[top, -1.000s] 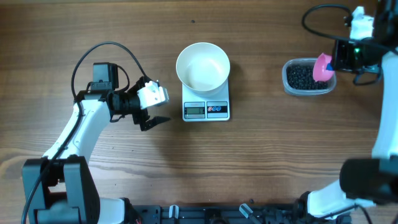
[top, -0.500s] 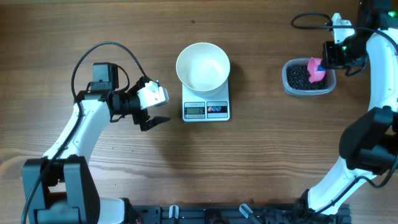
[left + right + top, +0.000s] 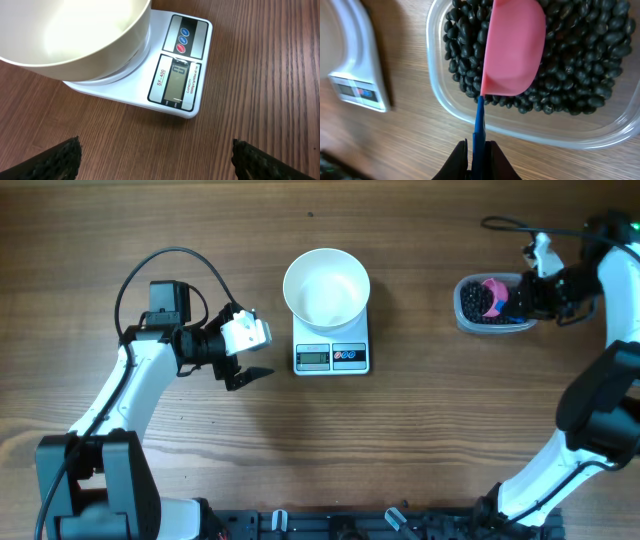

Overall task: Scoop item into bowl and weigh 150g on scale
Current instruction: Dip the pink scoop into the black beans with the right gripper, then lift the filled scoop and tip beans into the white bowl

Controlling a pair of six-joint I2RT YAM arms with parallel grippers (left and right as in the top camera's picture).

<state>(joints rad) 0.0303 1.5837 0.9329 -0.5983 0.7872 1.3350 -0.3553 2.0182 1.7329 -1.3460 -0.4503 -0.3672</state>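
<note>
Right fingers (image 3: 457,162) are clamped together on the thin blue handle of the scoop (image 3: 514,47), at the bottom of the wrist view. The handle runs straight up from between them to the pink cup, which lies over the beans (image 3: 580,55) inside the tub (image 3: 442,107). Only a smooth pink face shows from here, so I cannot tell whether it holds a load.

The step looks like the scooping itself. To do it well, the cup's front lip should go under the heap rather than skim it, then tip level before lifting. The handle is narrow and could twist in the grip, so a slow wrist turn seems wise. The lift must also clear the tub's near wall — a knock there would scatter beans on the tabletop (image 3: 430,440).

The beans are small, glossy black and oval, lying loose and filling the clear tub almost wall to wall. The tub sits at the upper right of the overhead frame.

Well to its left, at upper centre, the white bowl (image 3: 326,285) sits empty on the scale (image 3: 332,358), with the display toward the lower edge. Left fingers (image 3: 62,157) are spread wide apart left of the scale and hold nothing.
</note>
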